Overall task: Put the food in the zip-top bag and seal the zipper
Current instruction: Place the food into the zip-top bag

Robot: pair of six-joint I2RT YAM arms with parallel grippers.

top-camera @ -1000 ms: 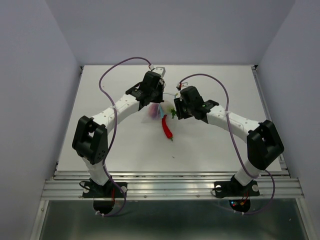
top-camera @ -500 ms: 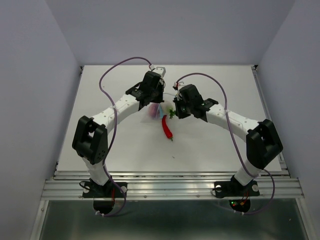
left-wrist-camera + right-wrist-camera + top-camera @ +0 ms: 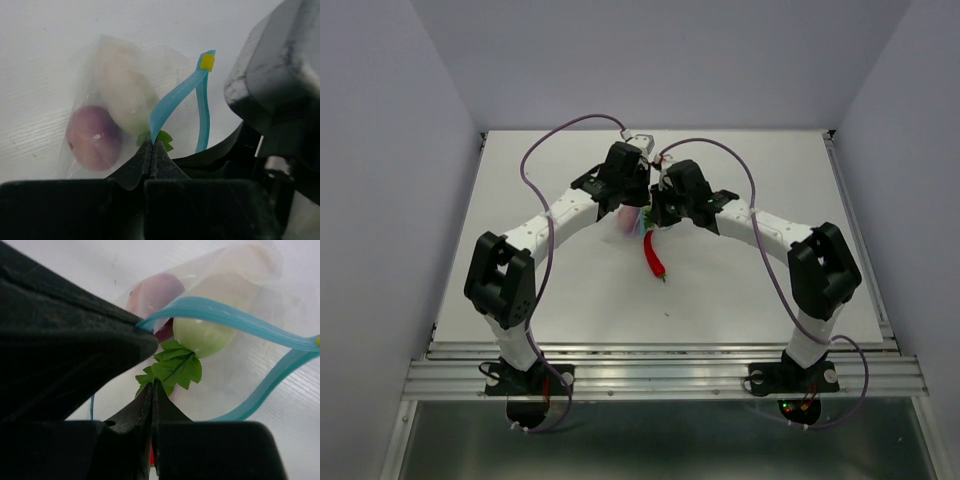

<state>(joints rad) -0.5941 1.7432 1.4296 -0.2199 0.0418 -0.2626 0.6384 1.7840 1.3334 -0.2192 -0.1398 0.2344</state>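
Note:
The clear zip-top bag (image 3: 100, 65) lies on the white table and holds the purplish-pink ball (image 3: 94, 137) and the white egg-shaped vegetable (image 3: 122, 90). My left gripper (image 3: 152, 144) is shut on the light-blue zipper (image 3: 175, 97) and holds one side of the mouth up. My right gripper (image 3: 153, 385) is shut on the green leaf (image 3: 175, 367) of the white vegetable (image 3: 207, 332), which sits in the bag's mouth. In the top view the left gripper (image 3: 630, 203) and the right gripper (image 3: 653, 218) meet over the bag (image 3: 623, 226). The red chili (image 3: 654, 256) lies on the table just in front of it.
The zipper carries a small yellow tab (image 3: 207, 61) at its far end. The right gripper's grey body (image 3: 280, 75) fills the right side of the left wrist view. The left gripper's black finger (image 3: 65, 340) fills the left side of the right wrist view. The table (image 3: 740, 290) is white.
My right arm has moved left to the bag, and its gripper has closed on the leaf of the white vegetable in the bag's mouth. The left gripper and the chili have not moved.

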